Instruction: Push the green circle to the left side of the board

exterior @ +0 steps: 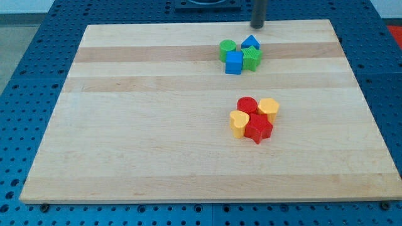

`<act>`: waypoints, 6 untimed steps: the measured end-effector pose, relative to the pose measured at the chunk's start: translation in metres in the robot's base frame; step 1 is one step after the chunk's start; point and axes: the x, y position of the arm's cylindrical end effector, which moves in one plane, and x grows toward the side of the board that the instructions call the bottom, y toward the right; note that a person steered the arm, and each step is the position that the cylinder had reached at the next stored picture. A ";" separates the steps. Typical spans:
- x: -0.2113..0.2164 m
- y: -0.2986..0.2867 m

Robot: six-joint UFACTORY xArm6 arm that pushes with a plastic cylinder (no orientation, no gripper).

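Green circle (227,49): upper middle of the wooden board (157,125), leftmost in a tight cluster.
Cluster neighbours: blue cube (234,63) touching at its lower right; blue triangle-like block (250,43) on the right; green star-like block (252,59) beyond the cube.
My tip (257,26): near the board's top edge, just above the blue triangle-like block, apart from it, holding nothing.
Second cluster: red circle (247,105), yellow hexagon-like block (269,107), yellow heart (239,123), red star-like block (257,129), well below.

High frontal view; whole board (125,125)
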 end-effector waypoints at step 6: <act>0.063 -0.142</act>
